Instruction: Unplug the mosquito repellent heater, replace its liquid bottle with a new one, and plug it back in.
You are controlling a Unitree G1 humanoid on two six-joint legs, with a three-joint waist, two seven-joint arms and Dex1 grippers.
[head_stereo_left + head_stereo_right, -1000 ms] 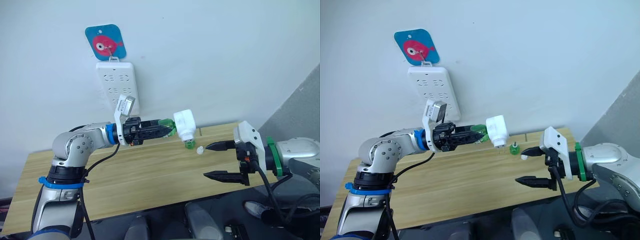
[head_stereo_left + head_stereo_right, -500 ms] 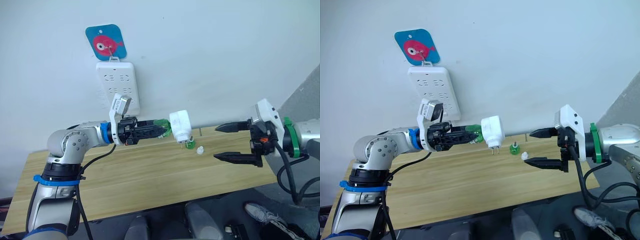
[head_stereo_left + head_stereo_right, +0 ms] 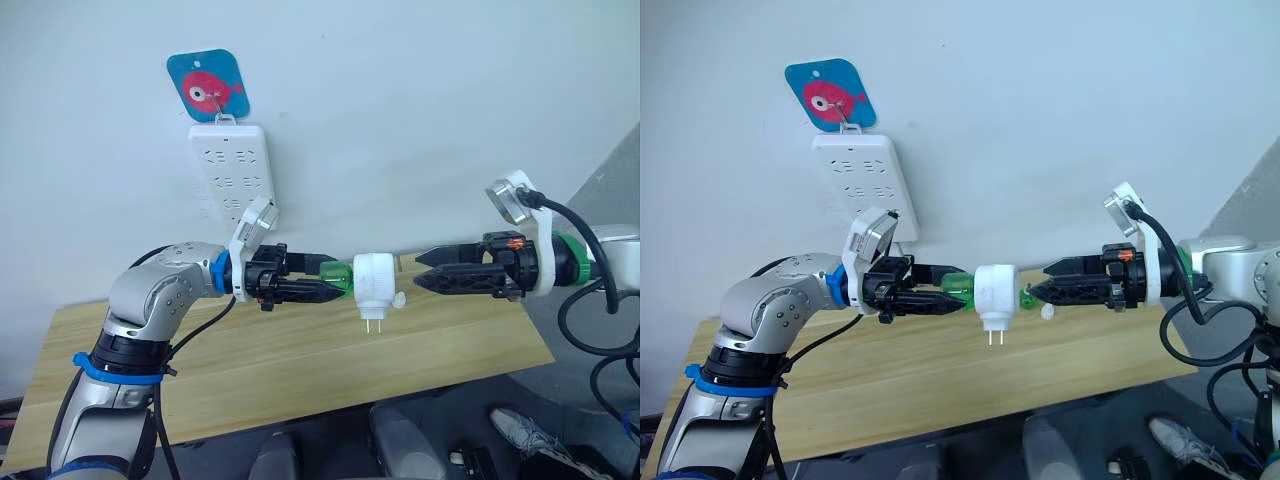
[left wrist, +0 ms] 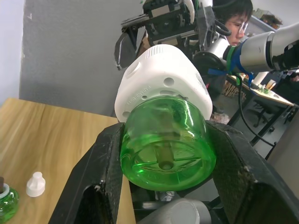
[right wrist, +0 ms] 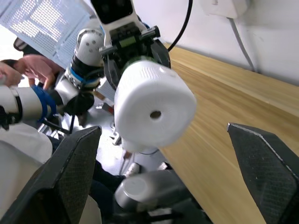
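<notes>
Since the earlier frames the right gripper (image 3: 428, 270) has risen a little, already well above the table, and swung level, its fingers now aimed at the mosquito repellent heater (image 3: 375, 284); the heater itself has turned so its prongs hang downward.

Head views: the left gripper (image 3: 958, 290) is clamped on the green liquid bottle (image 3: 959, 285), which sits screwed into the heater. The assembly is held in the air above the back edge of the wooden table (image 3: 300, 370), below and right of the white power strip (image 3: 232, 170) hanging on the wall. The right gripper's fingers stand wide apart, tips just beside the heater's far face, not gripping it. A second green bottle (image 3: 1028, 297) and a small white cap (image 3: 1047, 312) rest on the table near its back edge.

Left wrist view: the two black fingers press either side of the green bottle's base, with the white heater beyond it. A person sits at a desk in the background.

Right wrist view: the fingers stand spread to either side, with the heater's vented face centred between them — nothing held.

Judgement: bottle and heater share one horizontal axis running from left gripper to right, so the right gripper need only advance along it and close on the heater body.
</notes>
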